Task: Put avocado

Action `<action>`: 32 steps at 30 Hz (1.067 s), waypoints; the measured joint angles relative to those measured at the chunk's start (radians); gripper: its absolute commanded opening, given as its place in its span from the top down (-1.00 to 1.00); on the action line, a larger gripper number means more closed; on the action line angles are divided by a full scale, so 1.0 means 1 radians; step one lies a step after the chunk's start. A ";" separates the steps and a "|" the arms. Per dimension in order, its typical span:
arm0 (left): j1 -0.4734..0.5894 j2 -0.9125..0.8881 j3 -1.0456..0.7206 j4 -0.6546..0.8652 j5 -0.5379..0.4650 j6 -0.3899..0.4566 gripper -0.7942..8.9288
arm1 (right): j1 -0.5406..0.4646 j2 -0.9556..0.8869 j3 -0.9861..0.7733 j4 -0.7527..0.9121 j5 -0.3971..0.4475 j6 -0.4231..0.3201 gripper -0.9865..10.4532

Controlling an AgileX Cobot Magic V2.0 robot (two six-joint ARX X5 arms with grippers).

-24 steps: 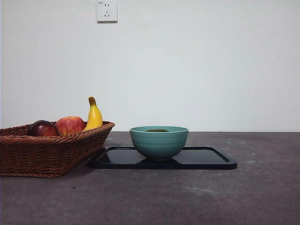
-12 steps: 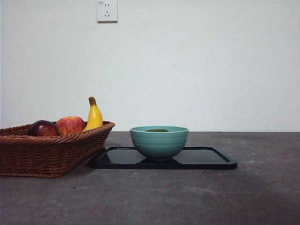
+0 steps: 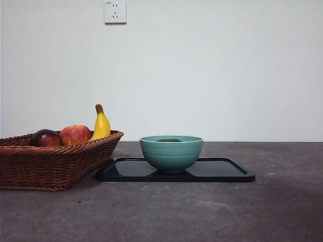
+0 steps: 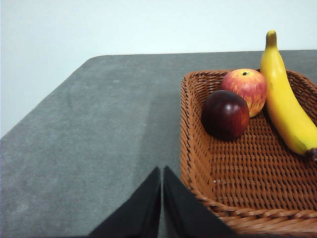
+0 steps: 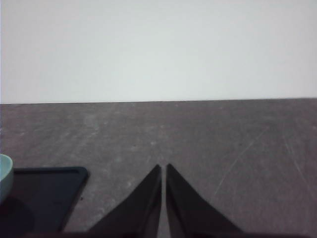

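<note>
The left gripper (image 4: 162, 171) has its jaws pressed together, holding nothing, poised above the grey table (image 4: 99, 129) just beside the near corner of a wicker basket (image 4: 237, 183). Beyond it in the basket lie a dark purple-red fruit (image 4: 225, 114), a red-yellow apple (image 4: 244, 88) and a banana (image 4: 282, 99). The right gripper (image 5: 163, 168) likewise has its jaws together and empty, with the corner of a black tray (image 5: 44, 198) near it. On that tray stands a teal bowl (image 3: 171, 153), and the avocado (image 3: 169, 140) lies inside, only its top showing over the rim.

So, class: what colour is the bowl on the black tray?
Teal-green, with faint ridges; the bowl shows best in the front view.
</note>
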 measured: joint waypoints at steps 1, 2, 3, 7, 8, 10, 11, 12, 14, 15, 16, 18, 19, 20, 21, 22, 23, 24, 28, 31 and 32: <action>0.000 0.000 0.000 0.000 0.000 0.000 0.82 | 0.000 0.000 -0.010 0.001 0.002 0.006 0.81; 0.000 0.000 0.000 0.000 0.000 0.000 0.82 | 0.000 0.000 -0.019 0.001 0.003 0.011 0.81; 0.000 0.000 0.000 0.000 0.000 0.000 0.82 | 0.000 0.000 -0.026 0.000 0.004 0.014 0.81; 0.000 0.000 0.000 0.000 0.000 0.000 0.82 | 0.000 0.000 -0.051 -0.013 0.005 0.022 0.81; 0.000 0.000 0.000 0.000 0.000 0.000 0.82 | 0.000 0.000 -0.051 -0.031 0.008 0.023 0.81; 0.000 0.000 0.000 0.000 0.000 0.000 0.82 | 0.000 0.000 -0.051 -0.049 0.024 0.023 0.81; 0.000 0.000 0.000 0.000 0.000 0.000 0.82 | 0.000 0.000 -0.051 -0.056 0.028 0.024 0.81; 0.000 0.000 0.000 0.000 0.000 0.000 0.82 | 0.000 0.000 -0.051 -0.068 0.031 0.024 0.81; 0.000 0.000 0.000 0.000 0.000 0.000 0.82 | 0.000 0.000 -0.051 -0.110 0.032 0.024 0.81; 0.000 0.000 0.000 0.000 0.000 0.000 0.82 | 0.000 0.000 -0.050 -0.122 0.034 0.024 0.81; 0.000 0.000 0.000 0.000 0.000 0.000 0.82 | 0.000 0.001 -0.050 -0.124 0.034 0.024 0.81; 0.000 0.000 0.000 0.000 0.000 0.000 0.82 | 0.000 0.001 -0.050 -0.125 0.034 0.025 0.81; 0.000 0.000 0.000 0.000 0.000 0.000 0.82 | 0.000 0.001 -0.050 -0.125 0.033 0.030 0.81; 0.000 0.000 0.000 0.000 0.000 0.000 0.82 | 0.000 0.001 -0.050 -0.124 0.031 0.038 0.81; 0.000 0.000 0.000 0.000 0.000 0.000 0.82 | 0.000 0.001 -0.050 -0.123 0.031 0.041 0.81; 0.000 0.000 0.000 0.000 0.000 0.000 0.82 | 0.000 0.001 -0.050 -0.122 0.031 0.046 0.81; 0.000 0.000 0.000 0.000 0.000 0.000 0.82 | 0.000 0.001 -0.050 -0.120 0.031 0.048 0.81; 0.000 0.000 0.000 0.000 0.000 0.000 0.82 | 0.000 0.001 -0.050 -0.119 0.031 0.050 0.81; 0.000 0.000 0.000 0.000 0.000 0.000 0.82 | 0.000 0.001 -0.050 -0.118 0.031 0.051 0.81; 0.000 0.000 0.000 0.000 0.000 0.000 0.82 | 0.000 0.001 -0.050 -0.118 0.031 0.051 0.81; 0.000 0.000 0.000 0.000 0.000 0.000 0.82 | 0.000 0.001 -0.050 -0.118 0.031 0.051 0.81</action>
